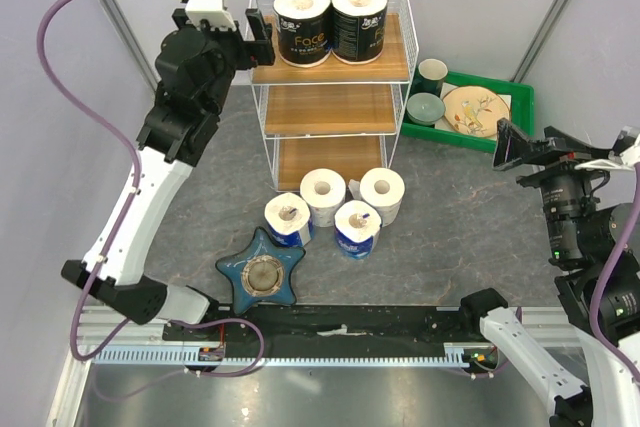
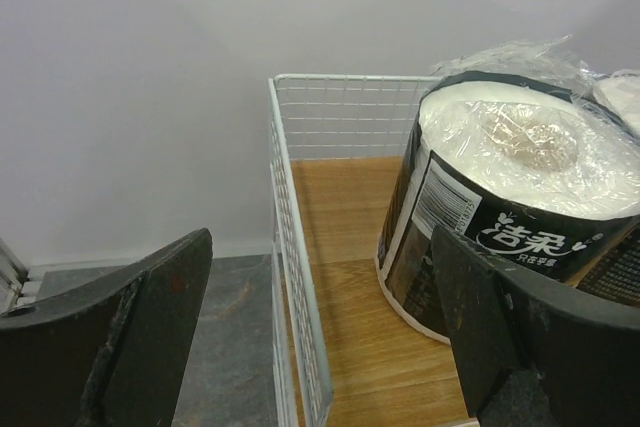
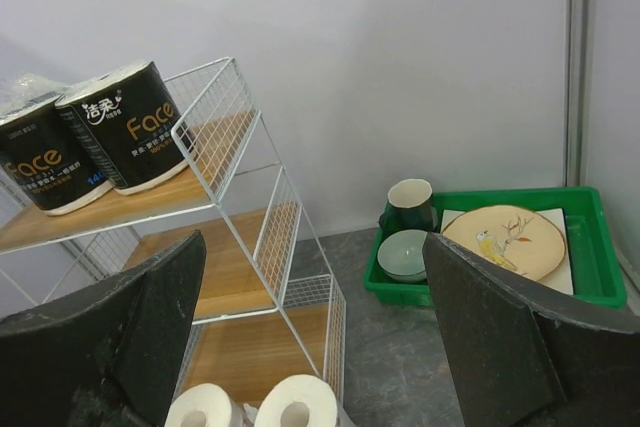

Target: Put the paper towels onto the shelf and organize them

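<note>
Left hand (image 2: 320, 297) is wide open and holds nothing, up at the top left edge of the shelf (image 1: 330, 107). Right hand (image 3: 315, 317) is wide open too. Two black paper towels (image 1: 302, 24) stand on the top tier. Four other paper towels (image 1: 323, 195) sit on the desk (image 1: 450, 217) just before the shelf.

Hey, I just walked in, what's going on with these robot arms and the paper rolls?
Two arms are stocking a wire shelf with paper rolls. Two black-wrapped rolls stand on its top tier; four others, two white and two blue-and-white, sit on the table in front. The left gripper is open at the top tier's left edge, holding nothing. The right gripper hangs open off to the right, also empty.
</note>
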`<action>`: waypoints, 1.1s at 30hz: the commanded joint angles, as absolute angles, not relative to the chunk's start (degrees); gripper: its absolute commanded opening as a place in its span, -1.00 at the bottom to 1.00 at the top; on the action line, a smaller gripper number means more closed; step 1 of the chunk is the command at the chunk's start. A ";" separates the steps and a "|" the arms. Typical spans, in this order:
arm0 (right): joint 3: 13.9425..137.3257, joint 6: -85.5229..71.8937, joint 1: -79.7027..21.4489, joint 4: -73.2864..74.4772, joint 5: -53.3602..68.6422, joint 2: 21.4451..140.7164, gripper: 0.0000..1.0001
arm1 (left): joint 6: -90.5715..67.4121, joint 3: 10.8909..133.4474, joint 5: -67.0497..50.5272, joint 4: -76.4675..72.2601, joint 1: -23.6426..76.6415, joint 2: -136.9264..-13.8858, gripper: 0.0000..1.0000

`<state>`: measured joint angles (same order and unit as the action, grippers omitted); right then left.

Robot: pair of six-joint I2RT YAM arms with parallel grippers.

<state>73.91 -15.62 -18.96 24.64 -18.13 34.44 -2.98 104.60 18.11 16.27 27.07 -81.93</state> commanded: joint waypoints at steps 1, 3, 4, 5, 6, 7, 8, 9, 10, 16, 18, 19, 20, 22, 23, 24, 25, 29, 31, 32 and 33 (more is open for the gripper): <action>73.83 -15.21 -19.07 25.75 -19.51 32.96 0.96 | -0.88 103.10 19.95 14.59 26.81 -74.02 0.94; 73.74 -15.29 -19.07 26.63 -19.77 32.26 0.96 | -1.76 101.35 19.42 14.33 26.81 -70.08 0.94; 73.91 -15.38 -18.99 26.98 -19.69 32.17 0.96 | -2.54 100.64 19.16 14.33 26.81 -68.83 0.94; 73.92 -15.55 -19.07 28.11 -19.69 32.08 0.96 | -3.07 99.85 18.90 14.41 26.81 -67.51 0.94; 74.00 -15.64 -19.07 28.56 -19.69 32.08 0.96 | -3.60 97.93 18.37 14.50 26.81 -64.54 0.94; 74.00 -15.82 -19.07 29.70 -19.51 31.65 0.96 | -5.08 96.87 17.41 15.20 26.81 -63.12 0.94; 73.74 -16.43 -19.07 30.49 -19.08 31.64 0.96 | -6.05 94.42 17.14 15.73 26.81 -61.54 0.94; 73.57 -16.87 -19.07 31.19 -19.07 31.55 0.96 | -8.07 92.92 16.70 16.43 26.81 -58.83 0.94; 73.30 -17.22 -19.07 33.29 -18.99 31.73 0.96 | -9.22 91.25 15.48 17.57 26.81 -57.15 0.94; 62.70 -23.28 -19.07 37.53 -15.74 30.50 0.96 | -19.32 71.50 9.24 19.86 26.89 -46.77 0.92; 59.17 -26.09 -19.07 38.14 -13.37 29.71 0.96 | -22.14 66.91 5.91 19.86 26.89 -45.44 0.89; 55.67 -26.89 -18.99 38.23 -12.40 29.36 0.96 | -22.84 63.14 4.67 19.95 26.89 -44.83 0.88; 53.98 -27.85 -19.07 38.32 -10.74 29.09 0.96 | -23.90 61.54 3.70 19.95 26.89 -44.74 0.86; 49.51 -29.79 -19.07 38.23 -9.06 28.22 0.96 | -24.78 57.33 1.85 19.78 26.89 -44.39 0.86; 48.35 -30.32 -19.16 38.23 -8.44 27.95 0.96 | -25.22 56.17 1.67 19.69 26.98 -44.21 0.86; 47.21 -30.84 -19.07 38.58 -7.65 27.43 0.96 | -25.57 55.12 1.32 19.60 26.98 -44.03 0.86; 45.46 -31.02 -19.07 38.84 -7.47 27.25 0.96 | -25.84 53.11 1.06 19.34 26.98 -43.86 0.86; 41.93 -32.34 -19.07 39.55 -6.51 25.49 0.96 | -27.50 49.05 -1.30 18.63 27.16 -43.51 0.86; 40.26 -33.65 -18.99 38.59 -4.66 24.96 0.96 | -28.03 47.12 -2.28 18.11 27.33 -43.68 0.85; 39.73 -34.01 -18.98 38.32 -4.40 24.96 0.96 | -28.47 46.50 -2.46 17.84 27.60 -43.51 0.85; 38.86 -34.27 -18.98 37.89 -3.52 25.13 0.95 | -28.74 45.54 -2.72 17.67 27.68 -43.59 0.85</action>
